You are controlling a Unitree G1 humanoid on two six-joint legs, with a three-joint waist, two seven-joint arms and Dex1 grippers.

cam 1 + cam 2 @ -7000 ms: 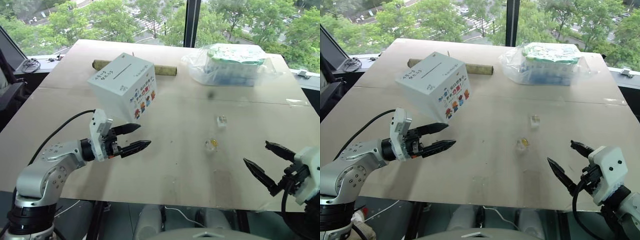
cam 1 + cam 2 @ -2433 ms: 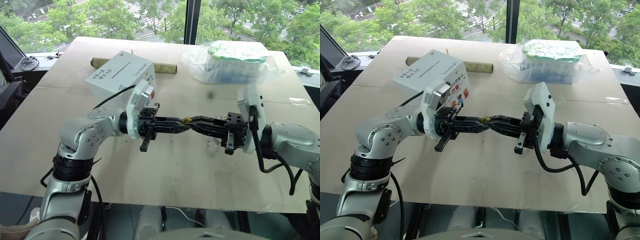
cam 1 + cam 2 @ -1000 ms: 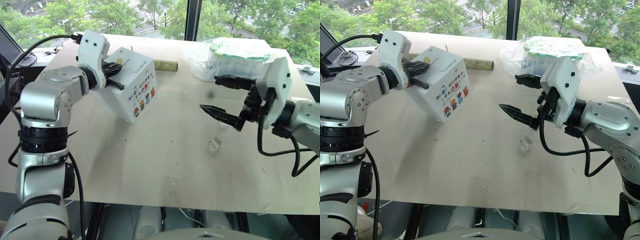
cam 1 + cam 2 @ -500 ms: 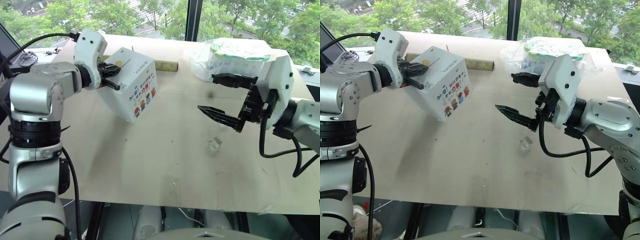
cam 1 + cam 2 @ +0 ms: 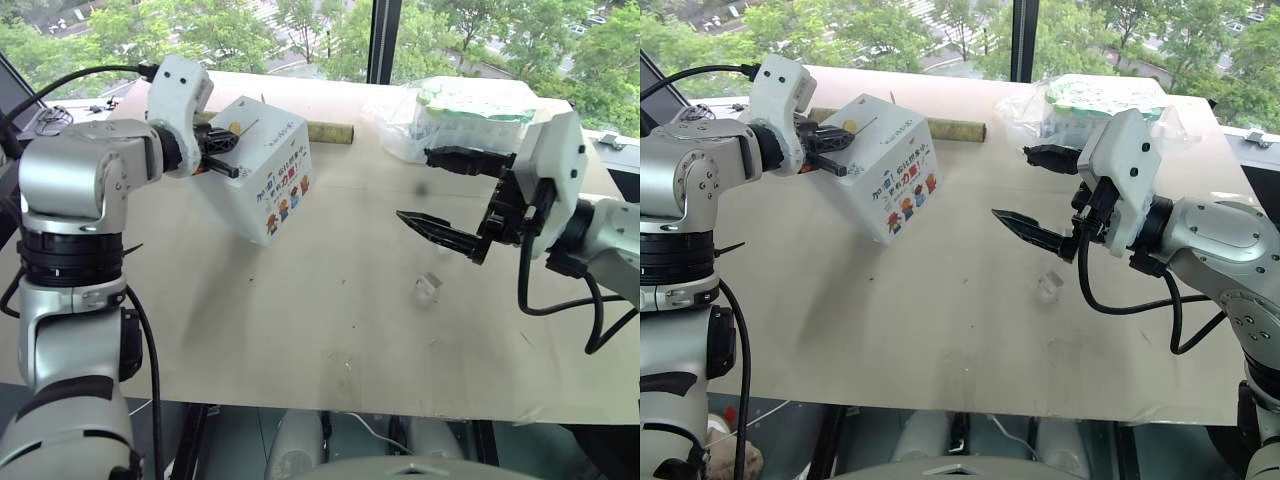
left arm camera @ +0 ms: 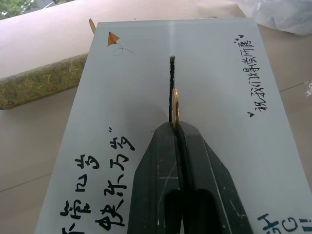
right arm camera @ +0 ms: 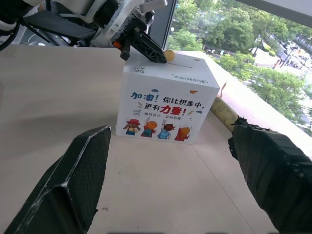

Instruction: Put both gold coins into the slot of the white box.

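The work surface is a pale tan board table (image 5: 330,330) set against large windows; green treetops and a road lie outside, and a dark window post rises behind the far edge. Scuffs and faint stains mark the bare board. At the far edge lies an olive-patterned roll (image 5: 330,131), partly hidden behind the white box (image 5: 262,170). A clear bag of white-green packs (image 5: 462,120) sits at the far right side.

The white box stands on the left half of the table, turned so one corner faces the robot. Its top carries black handwriting and the slot (image 6: 171,87); the front face shows cartoon figures with red and blue print.

The left gripper (image 6: 175,129) is above the box top, fingers pressed together on a gold coin (image 6: 175,105). The coin stands on edge, in line with the slot and at its near end; whether its edge has entered the slit cannot be made out.

The right gripper (image 5: 455,195) hovers above the right half of the table, fingers spread wide apart with nothing between them.

A small clear casing (image 5: 428,288) lies on the board below the right gripper. It is empty
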